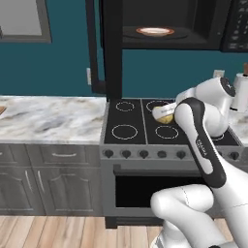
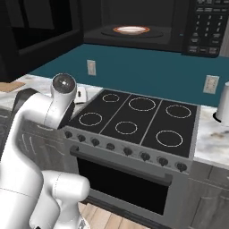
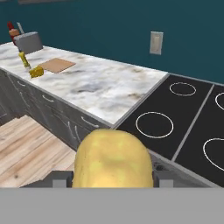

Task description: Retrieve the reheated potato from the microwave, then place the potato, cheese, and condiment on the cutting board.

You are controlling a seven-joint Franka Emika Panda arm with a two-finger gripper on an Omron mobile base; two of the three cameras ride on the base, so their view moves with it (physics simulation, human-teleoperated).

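Note:
My gripper (image 3: 113, 180) is shut on the potato (image 3: 113, 159), a smooth pale-yellow lump low in the hand view. From the left base, the potato (image 1: 166, 116) hangs in the gripper (image 1: 163, 115) above the stove's middle burners. The microwave (image 1: 164, 24) hangs over the stove with its door (image 1: 104, 48) swung open to the left. A plate (image 1: 155, 32) lies inside it. Far off on the left counter lies the cutting board (image 3: 57, 65). The cheese (image 3: 36, 72) wedge sits on the counter just beside it. The yellow condiment (image 3: 22, 59) stands close by.
A black stovetop (image 2: 134, 118) with six burner rings lies under the microwave (image 2: 134, 22), above a knob row and oven door. Marble counter (image 1: 53, 118) runs left of it. A grey toaster (image 3: 28, 41) stands past the board. A white canister (image 2: 223, 105) stands right of the stove.

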